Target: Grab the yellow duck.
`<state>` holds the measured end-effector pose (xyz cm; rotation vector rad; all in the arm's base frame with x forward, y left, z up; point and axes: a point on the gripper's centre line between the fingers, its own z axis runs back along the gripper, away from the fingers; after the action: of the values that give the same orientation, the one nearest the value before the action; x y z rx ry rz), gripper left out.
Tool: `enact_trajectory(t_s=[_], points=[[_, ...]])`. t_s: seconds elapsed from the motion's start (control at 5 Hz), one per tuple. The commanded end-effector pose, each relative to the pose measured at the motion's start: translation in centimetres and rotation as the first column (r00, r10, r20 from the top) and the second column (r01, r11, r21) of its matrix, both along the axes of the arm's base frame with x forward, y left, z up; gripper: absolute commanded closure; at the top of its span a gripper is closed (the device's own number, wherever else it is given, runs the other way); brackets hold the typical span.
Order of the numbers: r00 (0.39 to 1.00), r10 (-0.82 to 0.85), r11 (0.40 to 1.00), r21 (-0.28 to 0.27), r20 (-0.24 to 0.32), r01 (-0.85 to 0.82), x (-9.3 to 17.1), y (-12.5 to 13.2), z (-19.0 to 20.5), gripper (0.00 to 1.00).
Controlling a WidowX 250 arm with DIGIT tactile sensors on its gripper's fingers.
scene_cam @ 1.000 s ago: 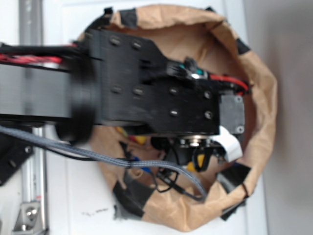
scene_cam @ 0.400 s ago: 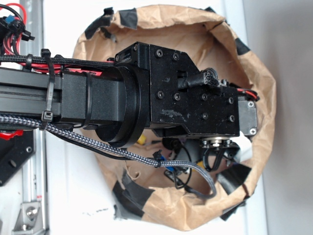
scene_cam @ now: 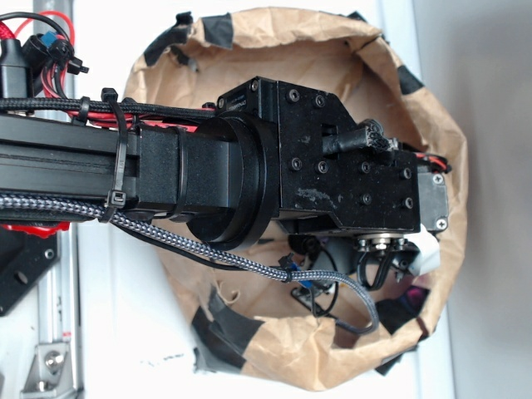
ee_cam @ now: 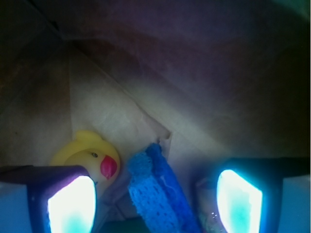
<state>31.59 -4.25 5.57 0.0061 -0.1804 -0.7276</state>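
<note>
We reach down into the brown paper bag (scene_cam: pixel 432 125), our gripper (ee_cam: pixel 155 194) spread apart; the yellow duck (ee_cam: pixel 92 155) lies on the bag's floor by one finger (ee_cam: pixel 63 199), beside a blue knit cloth (ee_cam: pixel 155 189).

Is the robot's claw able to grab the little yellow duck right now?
Probably not quite yet. In the wrist view the gripper is open, but the yellow duck sits by one finger, not between them. The blue knitted cloth fills the gap instead, so the claw likely needs to shift sideways first.
</note>
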Motion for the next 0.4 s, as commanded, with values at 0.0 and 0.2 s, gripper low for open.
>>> enact_trajectory(t_s=[0.0,0.2], points=[[0.999,-0.032,0.999,0.021,0.01,0.032,0.5,-1.7,-0.6,0.0],[0.998,-0.069,0.998,0.001,-0.013,0.069,0.1,-2.9,-1.8,0.0]])
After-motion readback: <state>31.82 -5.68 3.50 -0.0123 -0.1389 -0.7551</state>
